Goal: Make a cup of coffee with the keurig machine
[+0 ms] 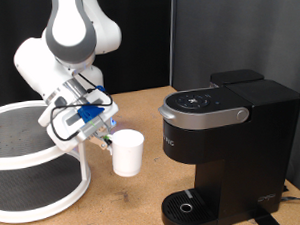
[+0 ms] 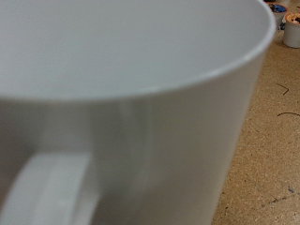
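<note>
The small white cup (image 1: 128, 151) hangs above the table, to the exterior view's left of the black keurig machine (image 1: 236, 139). My gripper (image 1: 107, 137) is at the cup's left side and shut on it, by the little green tab. The cup is upright and lower than the machine's silver lid handle (image 1: 203, 116), a short gap away from it. The machine's lid is down, and nothing stands on its round drip tray (image 1: 188, 206). In the wrist view the cup's white wall (image 2: 141, 84) and its handle (image 2: 52, 187) fill nearly the whole picture. My fingers do not show there.
A white round two-tier rack (image 1: 32, 163) stands at the exterior view's left, under the arm. A small white object (image 2: 292, 35) lies on the wooden table (image 1: 134, 208) far off in the wrist view. A black curtain hangs behind.
</note>
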Robot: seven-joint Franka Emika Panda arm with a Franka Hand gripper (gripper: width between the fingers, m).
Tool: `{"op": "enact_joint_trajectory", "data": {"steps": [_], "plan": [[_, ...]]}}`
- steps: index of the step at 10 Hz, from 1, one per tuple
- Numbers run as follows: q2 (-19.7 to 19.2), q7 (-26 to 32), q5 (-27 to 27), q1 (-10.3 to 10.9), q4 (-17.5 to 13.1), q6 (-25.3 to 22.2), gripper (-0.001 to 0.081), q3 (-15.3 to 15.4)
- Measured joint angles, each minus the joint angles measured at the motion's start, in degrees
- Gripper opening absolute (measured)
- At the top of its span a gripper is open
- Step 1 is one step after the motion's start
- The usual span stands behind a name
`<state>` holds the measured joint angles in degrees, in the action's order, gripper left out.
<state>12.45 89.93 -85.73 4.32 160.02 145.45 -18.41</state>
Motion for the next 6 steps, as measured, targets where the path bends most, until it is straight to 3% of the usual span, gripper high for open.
{"op": "enact_joint_trajectory", "data": {"steps": [6], "plan": [[-7.0, 11.1, -11.4, 0.5, -0.9, 0.3, 0.0067, 1.9]]}}
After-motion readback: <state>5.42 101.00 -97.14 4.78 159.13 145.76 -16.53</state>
